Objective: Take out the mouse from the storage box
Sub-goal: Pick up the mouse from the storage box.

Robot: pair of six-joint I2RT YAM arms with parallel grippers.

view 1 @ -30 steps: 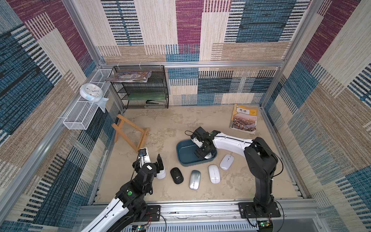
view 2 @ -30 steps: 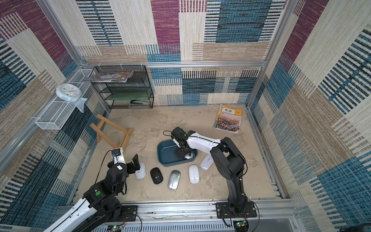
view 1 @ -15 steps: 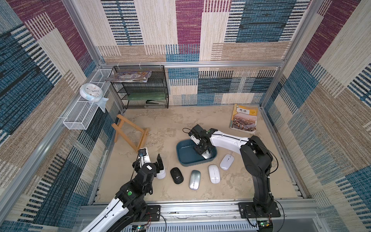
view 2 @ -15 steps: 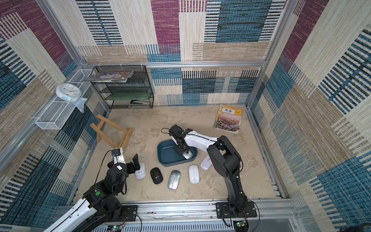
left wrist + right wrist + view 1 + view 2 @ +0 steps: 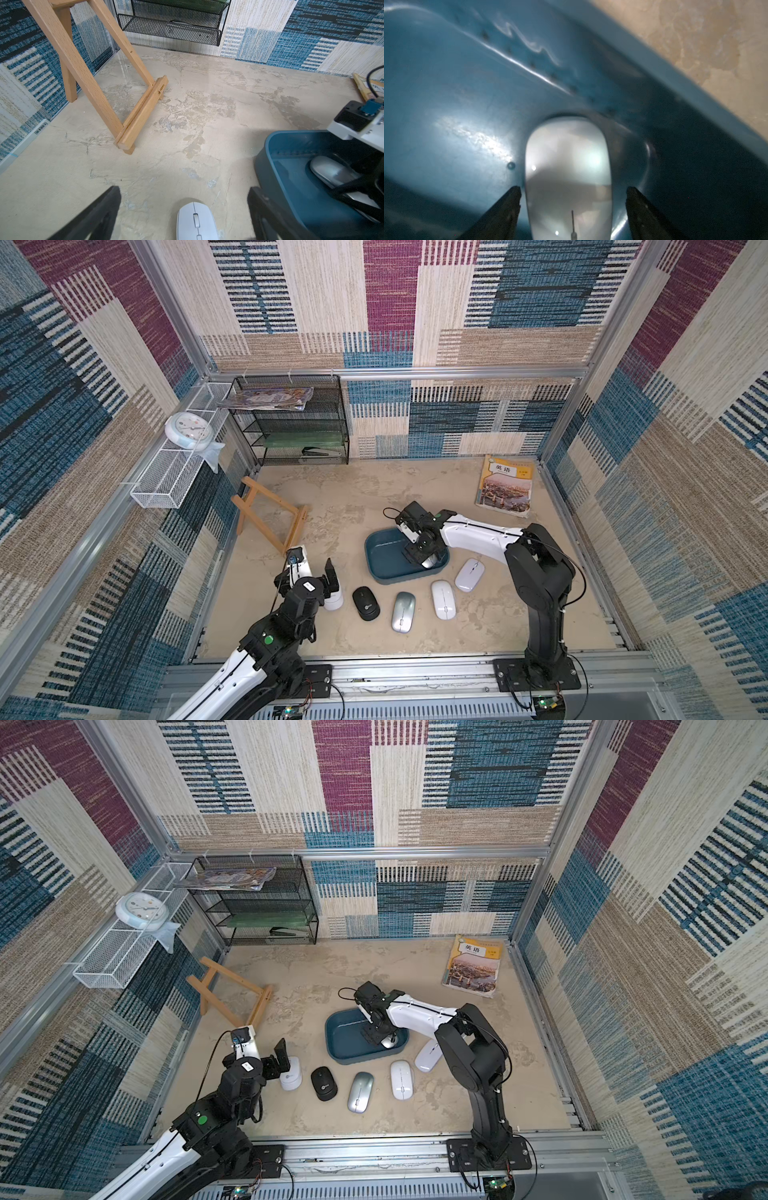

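Contents of the desk [image 5: 374, 497], listed left to right. Clock directions are read from a top view, with 12 o'clock at the back wall.

- basket [image 5: 162, 485]: white wire mesh, mounted on the left wall at 10 o'clock, off the desk.
- clock [image 5: 189, 430]: round and white, standing on the basket's far end.
- rack [image 5: 299, 427]: black mesh with several tiers, at 11 o'clock against the back wall. A magazine [image 5: 266, 398] lies on its top tier.
- easel [image 5: 270, 514]: bare wood, at 10 o'clock near the left wall.
- left gripper [image 5: 184, 191]: at 8 o'clock, jaws wide apart and holding nothing. It hangs over white mouse A.
- white mouse A [image 5: 336, 602]: on the desk at 8 o'clock of the box, partly covered by the left gripper in both top views.
- black mouse [image 5: 365, 603]: on the desk at 7 o'clock of the box.
- grey mouse [image 5: 403, 611]: on the desk at 6 o'clock of the box.
- box [image 5: 382, 556]: shallow dark teal tub, just right of the desk's centre.
- silver mouse [image 5: 569, 162]: inside the box on its floor, in the 4 o'clock corner close to the wall.
- right gripper [image 5: 573, 189]: down inside the box. Its jaws are apart, one finger along each flank of the silver mouse, not pressed onto it.
- white mouse B [image 5: 443, 599]: on the desk at 5 o'clock of the box.
- white mouse C [image 5: 469, 574]: on the desk at 4 o'clock of the box, just beside its rim.
- book [image 5: 505, 485]: lying flat with its cover up, at 2 o'clock near the right wall.
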